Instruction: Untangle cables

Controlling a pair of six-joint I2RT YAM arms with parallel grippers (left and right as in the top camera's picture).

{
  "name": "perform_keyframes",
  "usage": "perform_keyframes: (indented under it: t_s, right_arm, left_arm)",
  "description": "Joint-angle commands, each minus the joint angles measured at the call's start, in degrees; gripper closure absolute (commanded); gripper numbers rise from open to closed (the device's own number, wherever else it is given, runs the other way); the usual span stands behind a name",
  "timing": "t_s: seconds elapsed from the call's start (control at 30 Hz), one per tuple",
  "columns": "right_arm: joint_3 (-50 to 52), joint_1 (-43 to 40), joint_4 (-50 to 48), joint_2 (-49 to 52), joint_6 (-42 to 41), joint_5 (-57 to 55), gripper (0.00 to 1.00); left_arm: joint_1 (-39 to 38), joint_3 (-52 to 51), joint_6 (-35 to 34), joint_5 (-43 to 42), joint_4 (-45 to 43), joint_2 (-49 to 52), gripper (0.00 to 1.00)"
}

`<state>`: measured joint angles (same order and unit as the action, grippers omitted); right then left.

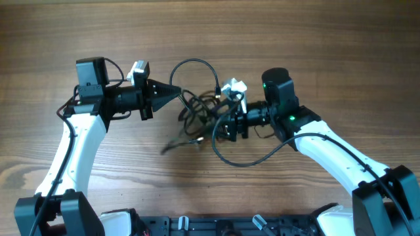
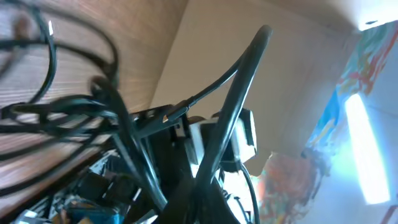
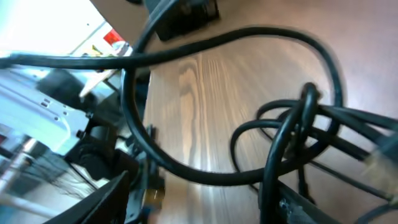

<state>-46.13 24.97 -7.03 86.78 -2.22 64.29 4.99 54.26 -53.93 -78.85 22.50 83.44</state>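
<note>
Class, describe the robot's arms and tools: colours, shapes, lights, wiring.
The left arm and right arm have smooth white links, black joints and thin black wires alongside. Green lights glow on the right arm. The black left tool tapers; the right tool is black too.

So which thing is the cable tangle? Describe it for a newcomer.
On the wooden table, look at the middle, between the left gripper and right gripper. The cables are the thin black knotted cords there, with one loop arching up; unlike the arms' own wires, they sprawl over the wood.

Smooth cables (image 1: 195, 113) (faintly glossy) on matt wooden table (image 1: 328, 33).
</note>
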Motion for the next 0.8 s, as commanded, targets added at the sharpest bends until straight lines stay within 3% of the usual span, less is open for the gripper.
perform_keyframes:
  t_s: [0.0, 0.07, 0.3, 0.6, 0.77]
  right_arm:
    - [0.1, 0.1, -3.7, -1.8, 6.4, -0.6, 0.28]
    - [0.1, 0.1, -1.2, -1.8, 6.7, -7.8, 0.27]
    - [0.1, -0.2, 12.7, -1.8, 10.1, -16.9, 0.24]
    - [0.1, -2.8, 13.6, -5.3, 16.8, -18.5, 0.21]
    - [0.1, -2.1, 6.9, -5.4, 17.1, -12.3, 0.22]
  left_arm:
    - [0.2, 0.5, -2.4, -0.6, 0.1, -0.9, 0.96]
    - [0.2, 0.5, -4.5, -1.2, 0.0, -0.9, 0.96]
    - [1.9, 0.5, -5.1, -1.3, 0.0, -0.9, 0.96]
    - [3.1, 0.5, -5.1, -1.6, 0.0, -0.9, 0.96]
    - [3.1, 0.5, -5.0, -1.2, 0.0, -0.9, 0.96]
